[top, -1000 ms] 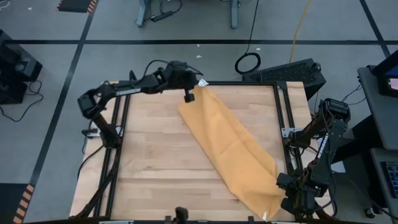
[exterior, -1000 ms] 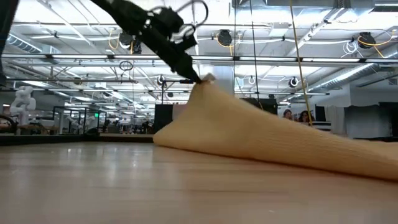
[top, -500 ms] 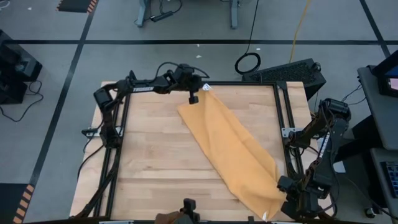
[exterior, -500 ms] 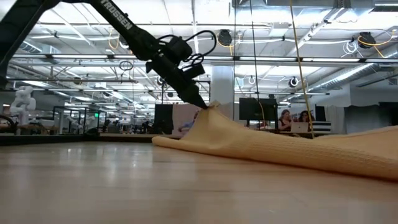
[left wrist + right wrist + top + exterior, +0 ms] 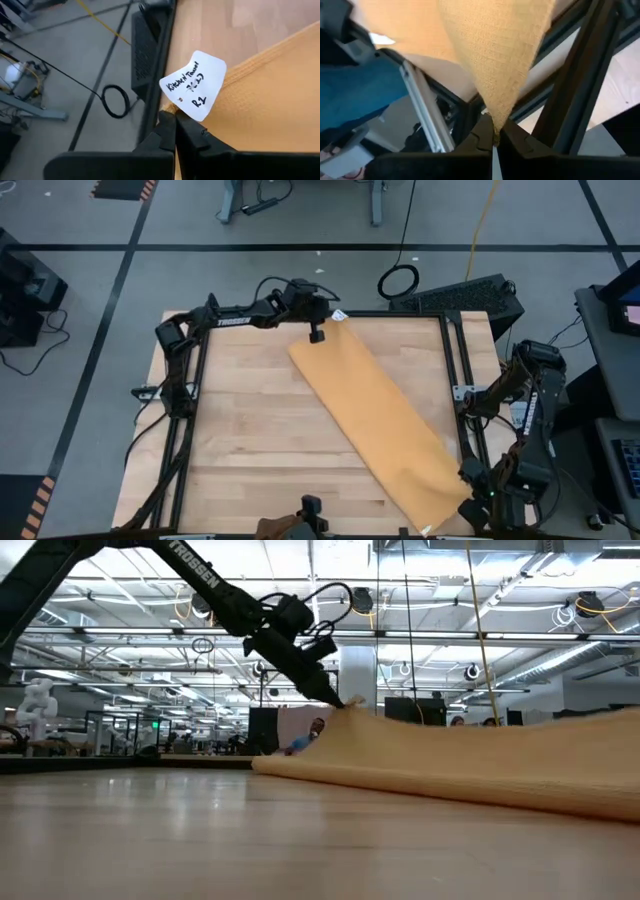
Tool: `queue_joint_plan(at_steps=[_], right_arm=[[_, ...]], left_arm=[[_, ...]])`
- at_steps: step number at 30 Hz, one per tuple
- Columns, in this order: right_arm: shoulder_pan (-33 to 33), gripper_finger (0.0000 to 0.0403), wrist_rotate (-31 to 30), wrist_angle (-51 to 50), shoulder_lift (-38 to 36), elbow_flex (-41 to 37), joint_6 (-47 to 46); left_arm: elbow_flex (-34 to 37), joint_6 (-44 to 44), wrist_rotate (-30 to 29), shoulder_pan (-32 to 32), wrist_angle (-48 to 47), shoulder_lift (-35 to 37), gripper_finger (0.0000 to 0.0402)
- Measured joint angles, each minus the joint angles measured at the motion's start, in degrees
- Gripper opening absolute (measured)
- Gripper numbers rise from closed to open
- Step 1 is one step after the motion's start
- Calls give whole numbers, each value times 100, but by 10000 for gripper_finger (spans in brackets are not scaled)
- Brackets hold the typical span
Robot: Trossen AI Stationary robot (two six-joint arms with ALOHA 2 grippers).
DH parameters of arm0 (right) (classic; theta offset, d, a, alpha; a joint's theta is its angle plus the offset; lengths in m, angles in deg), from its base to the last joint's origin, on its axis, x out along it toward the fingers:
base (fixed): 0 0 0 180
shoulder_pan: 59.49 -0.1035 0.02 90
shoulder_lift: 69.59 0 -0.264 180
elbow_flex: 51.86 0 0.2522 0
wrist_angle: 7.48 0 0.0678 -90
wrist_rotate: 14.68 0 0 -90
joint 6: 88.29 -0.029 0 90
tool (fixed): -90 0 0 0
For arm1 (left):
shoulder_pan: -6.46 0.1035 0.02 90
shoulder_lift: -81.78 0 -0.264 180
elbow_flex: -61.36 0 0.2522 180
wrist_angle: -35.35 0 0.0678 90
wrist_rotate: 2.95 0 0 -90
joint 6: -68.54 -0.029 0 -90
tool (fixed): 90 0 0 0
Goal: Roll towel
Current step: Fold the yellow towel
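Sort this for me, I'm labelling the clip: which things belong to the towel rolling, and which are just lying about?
Job in hand:
towel, stretched diagonally
white tag at its corner
left gripper, shut on one corner
right gripper, shut on the opposite corner

Lying about:
black cable loop on the floor
yellow cable

A pale wooden counter point(image 5: 250, 430) fills the middle of the high view, framed by dark rails. Around it lies grey floor point(image 5: 90, 300) crossed by black tape lines. A coiled black cable point(image 5: 399, 281) lies at upper centre. In the low view, a ceiling of white trusses point(image 5: 480, 600) and lamps spans the hall.
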Motion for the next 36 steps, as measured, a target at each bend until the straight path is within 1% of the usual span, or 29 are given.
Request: queue_joint_plan(at_steps=[4, 9, 13, 15, 18, 22, 23, 25, 26, 27, 28, 29, 32, 33, 34, 36], right_arm=[[7, 0, -132, -96, 213, 0, 135], [28, 0, -132, -141, 480, -2, 297], [30, 0, -135, -137, 581, -1, 321], [30, 0, -134, -135, 581, -2, 319], [73, 0, -100, -141, 579, -9, 323], [91, 0, -63, -141, 581, -11, 323], [91, 0, -61, -141, 580, -11, 324], [91, 0, -57, -139, 581, -11, 323], [91, 0, -58, -139, 581, -11, 325], [91, 0, -52, -139, 580, -11, 325], [91, 0, -52, -138, 580, -11, 325], [91, 0, -58, -137, 580, -11, 325], [91, 0, -60, -126, 579, -11, 323], [91, 0, -58, -126, 581, -11, 323], [91, 0, -55, -118, 581, -11, 321], [89, 0, -74, -114, 579, -11, 321]], left_arm=[[2, 1, 1, 35, -52, -180, 1], [7, 3, -21, 71, 6, -388, 1], [9, 50, -98, 106, -18, -425, 2], [7, 108, -104, 107, -5, -418, 11], [8, 126, -30, 94, -9, -409, 53], [7, 162, -19, 61, -160, -382, 144], [8, 237, -150, 57, -265, -363, 169], [17, 498, -619, 66, -574, -244, 216], [16, 593, -746, 69, -724, -158, 236], [14, 641, -745, 87, -982, -41, 254], [21, 737, -625, 98, -1312, 45, 268], [32, 825, -354, 105, -1590, 110, 277], [274, 1146, 761, 120, -2337, 259, 286], [387, 1233, 1014, 100, -2396, 280, 287], [525, 1367, 1128, 71, -2368, 315, 287], [853, 1511, 1052, -22, -2363, 353, 287]])
